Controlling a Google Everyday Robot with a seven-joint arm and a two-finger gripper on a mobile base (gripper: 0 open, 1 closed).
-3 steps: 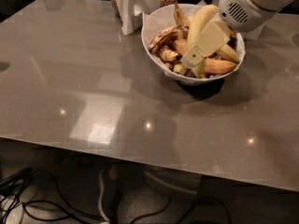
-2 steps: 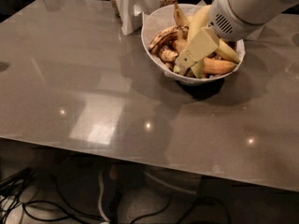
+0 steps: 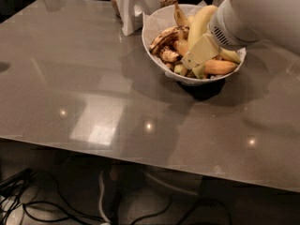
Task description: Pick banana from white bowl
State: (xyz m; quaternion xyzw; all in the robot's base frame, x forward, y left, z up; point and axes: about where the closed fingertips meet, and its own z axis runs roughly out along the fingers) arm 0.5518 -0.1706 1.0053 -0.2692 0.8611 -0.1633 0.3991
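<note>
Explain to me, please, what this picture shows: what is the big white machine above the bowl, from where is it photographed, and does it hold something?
The big white shape is a robot's arm. Its gripper, the pale part at the end, is over the white bowl, above the large pale banana. One camera looks down on the grey table. The bowl also holds smaller brown-spotted bananas and an orange-yellow banana. Whether the gripper holds anything cannot be seen.
</note>
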